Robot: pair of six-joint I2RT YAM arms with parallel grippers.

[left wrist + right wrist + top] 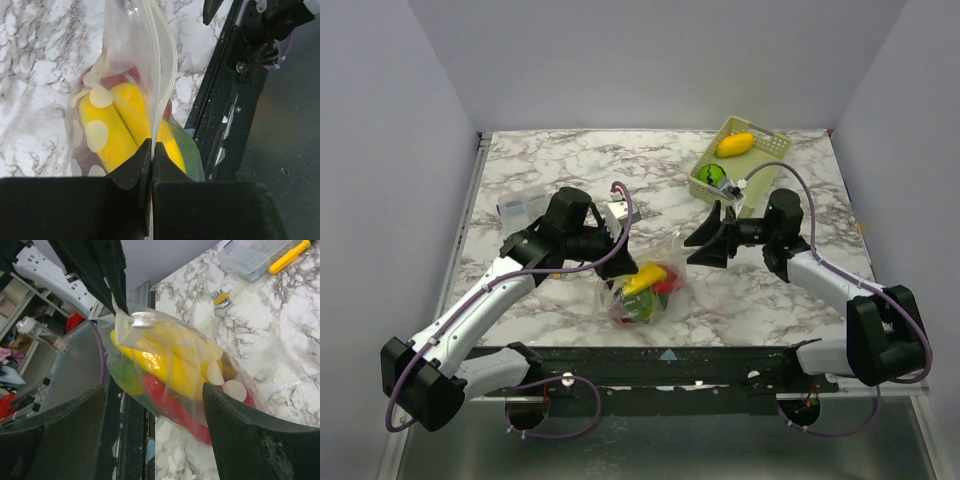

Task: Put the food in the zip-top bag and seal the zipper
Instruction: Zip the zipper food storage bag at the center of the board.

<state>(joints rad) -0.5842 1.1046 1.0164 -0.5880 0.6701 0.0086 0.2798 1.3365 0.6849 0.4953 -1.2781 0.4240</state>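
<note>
Marble table [570, 160] with pale-green basket [701, 189], clear box [520, 207], filled zip-top bag [642, 292].

The zip-top bag [670, 258] is held upright over the worktop [560, 160] near its front edge, about midway across, with the food [645, 283] inside it. The left end effector [618, 232] is at the bag's back-left corner, and the right end effector [705, 242] is just to the bag's right. A basket [767, 138] stands at the back right with two more pieces [735, 145] in it. A small container [523, 205] lies at the left.
</note>
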